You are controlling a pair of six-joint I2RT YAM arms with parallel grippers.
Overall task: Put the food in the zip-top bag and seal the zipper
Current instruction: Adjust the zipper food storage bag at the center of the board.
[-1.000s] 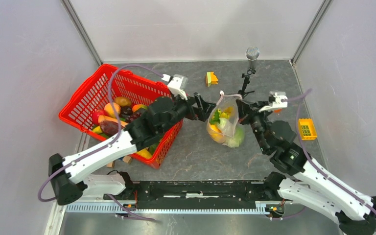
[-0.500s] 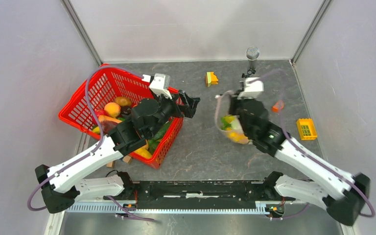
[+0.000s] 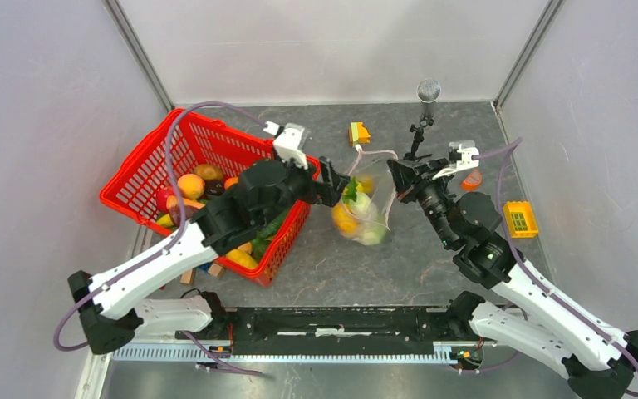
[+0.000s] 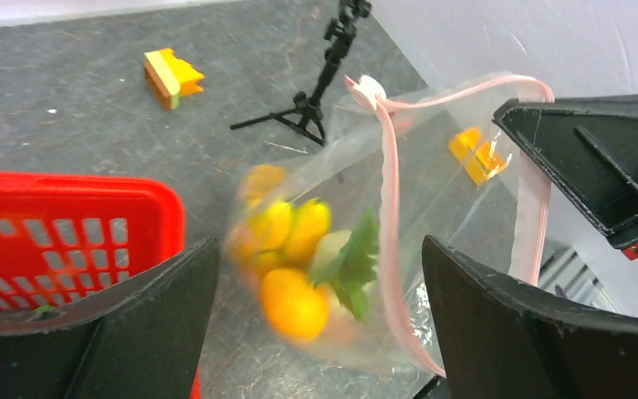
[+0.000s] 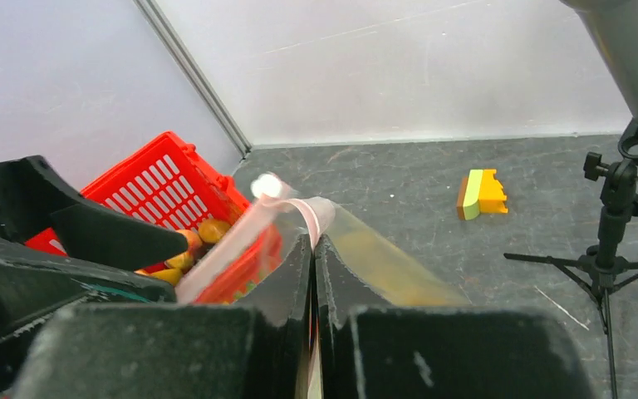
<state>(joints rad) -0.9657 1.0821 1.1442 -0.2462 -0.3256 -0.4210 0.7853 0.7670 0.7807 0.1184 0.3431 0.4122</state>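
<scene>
The right gripper has its two black fingers pressed tight together on the narrow, pale pink zipper. The clear, crinkly plastic zip-top bag hangs from that pinch in the middle of the overhead frame. Just to the left of it, the left gripper stands wide apart and empty. In its own camera the bag sits ahead of the gap between its fingers, and I cannot tell whether either finger touches the plastic.

The small plastic toy food, yellow and orange lumps with a green leafy piece, sags in the bottom of the bag.

From the right gripper's pinch the pink strip runs leftward to a small white slider tab, then a second run drops down the frame. To my eye the mouth gapes, unsealed. The tab end lies towards the left gripper, which looks the nearer one to take it.

The food is smeared with blur. The pinch point hides between the fingers. The red mesh basket at left lies partly under the left arm.
</scene>
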